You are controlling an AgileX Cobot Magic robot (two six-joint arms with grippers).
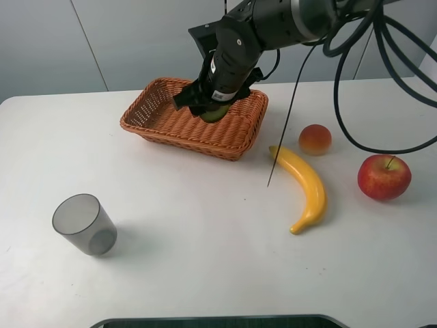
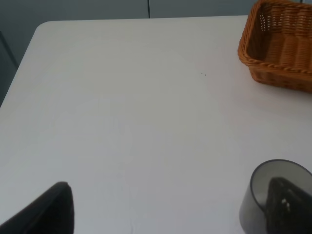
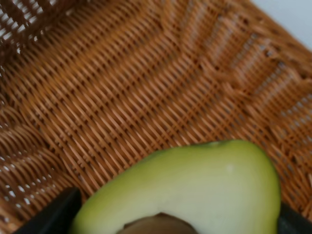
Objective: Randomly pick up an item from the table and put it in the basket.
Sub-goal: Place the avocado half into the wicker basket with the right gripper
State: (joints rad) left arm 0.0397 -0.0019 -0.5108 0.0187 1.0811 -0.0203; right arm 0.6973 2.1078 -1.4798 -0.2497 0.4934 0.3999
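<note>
The right claw [image 1: 218, 104] grips the avocado [image 3: 195, 180] between its fingers, cut face toward the wrist camera, just right of the basket's [image 1: 160, 117] middle. The left claw [image 2: 173, 204] is spread wide.

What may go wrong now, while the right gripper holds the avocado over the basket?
The right gripper holds the avocado near the basket's middle; if it drifts sideways, it might bump the wall and shift the basket. The loose cable hangs near the banana and may drag it when the gripper pulls back.
</note>
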